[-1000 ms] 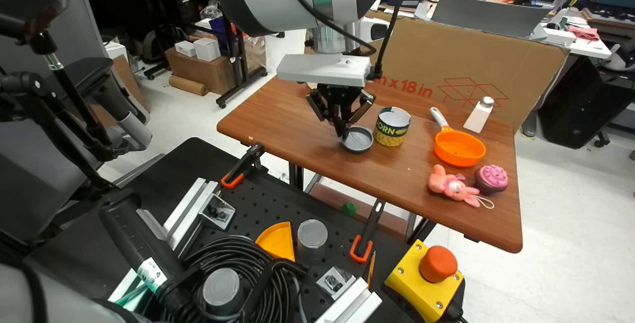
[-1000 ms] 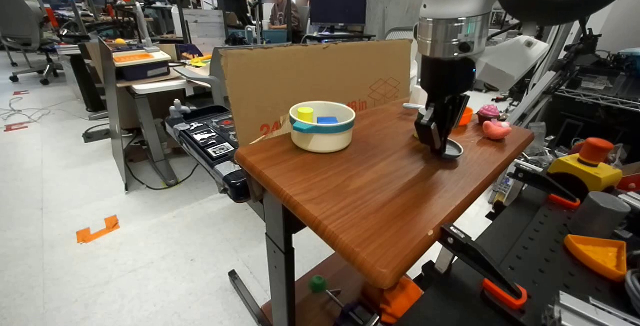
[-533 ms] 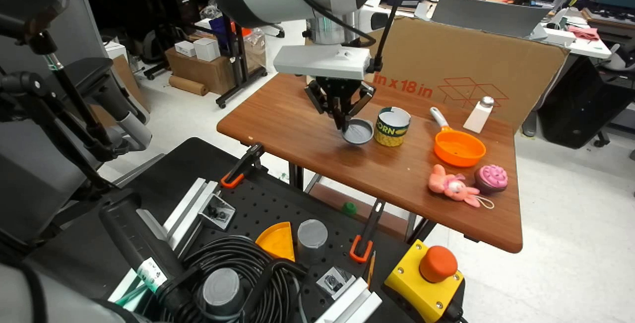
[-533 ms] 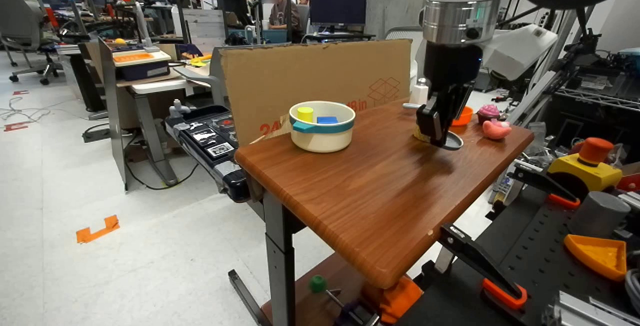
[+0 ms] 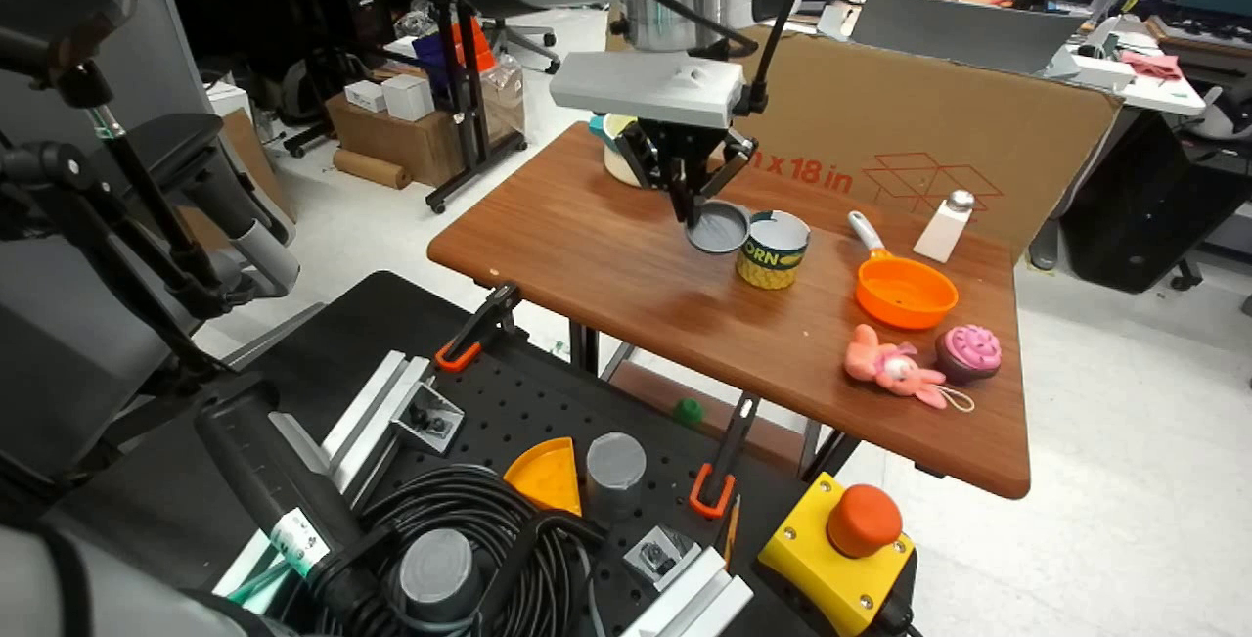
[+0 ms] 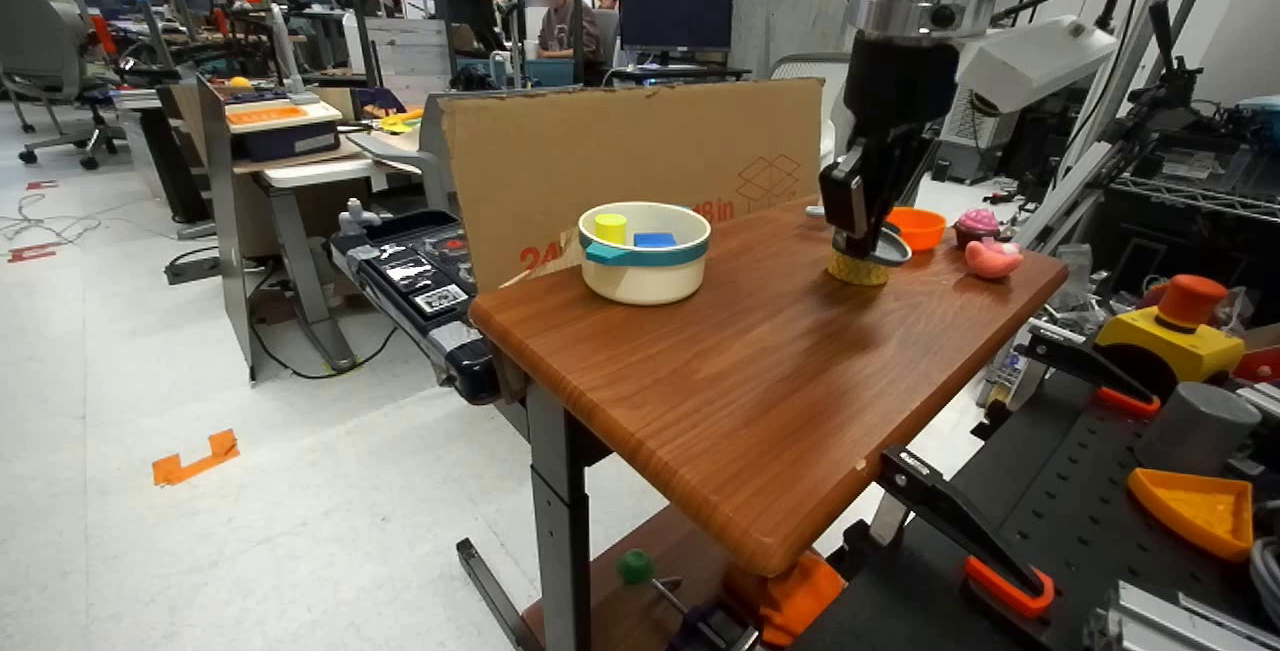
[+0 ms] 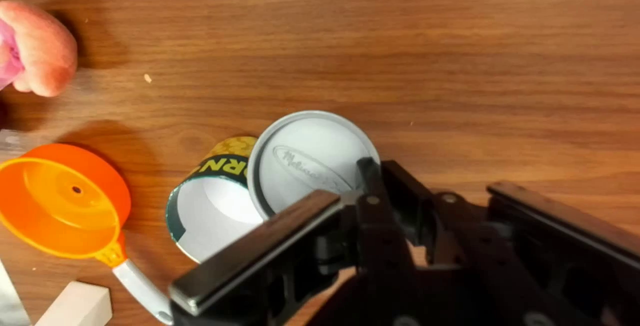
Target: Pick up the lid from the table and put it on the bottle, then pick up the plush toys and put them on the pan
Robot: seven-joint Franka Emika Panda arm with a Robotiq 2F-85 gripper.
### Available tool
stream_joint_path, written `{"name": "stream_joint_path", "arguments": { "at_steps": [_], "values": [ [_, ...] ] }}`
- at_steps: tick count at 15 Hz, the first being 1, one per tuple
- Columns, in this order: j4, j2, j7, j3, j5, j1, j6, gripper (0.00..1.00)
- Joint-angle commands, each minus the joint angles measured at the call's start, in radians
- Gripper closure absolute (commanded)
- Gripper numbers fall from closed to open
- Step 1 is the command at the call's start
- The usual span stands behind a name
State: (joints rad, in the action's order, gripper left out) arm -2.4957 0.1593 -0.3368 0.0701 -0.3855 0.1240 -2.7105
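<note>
1. Black two-fingered pincer (image 5: 691, 215): clamped on the flat, round grey lid (image 5: 719, 228).
2. Lid: tilted above the brown wooden table (image 5: 587, 236), near the open, stubby yellow-and-green jar (image 5: 775, 259).
3. Farther: round orange pan (image 5: 908, 296), salmon-pink plush toy (image 5: 892, 366), round magenta toy (image 5: 970, 351).

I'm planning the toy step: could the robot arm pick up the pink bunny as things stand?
Probably not yet: the jaws hold the lid and would need to let go first. The bunny itself lies uncovered on the table.
</note>
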Motion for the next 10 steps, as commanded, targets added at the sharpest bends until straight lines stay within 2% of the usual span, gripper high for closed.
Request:
{"name": "stream_joint_path", "arguments": {
  "at_steps": [1,7,10],
  "values": [
    [-0.019,-0.045,0.013,-0.004,0.02,-0.023,-0.046,0.98],
    [-0.005,-0.056,0.01,0.001,0.014,-0.051,-0.051,0.98],
    [0.006,-0.047,0.067,-0.004,0.043,-0.072,-0.033,0.98]
  ]
}}
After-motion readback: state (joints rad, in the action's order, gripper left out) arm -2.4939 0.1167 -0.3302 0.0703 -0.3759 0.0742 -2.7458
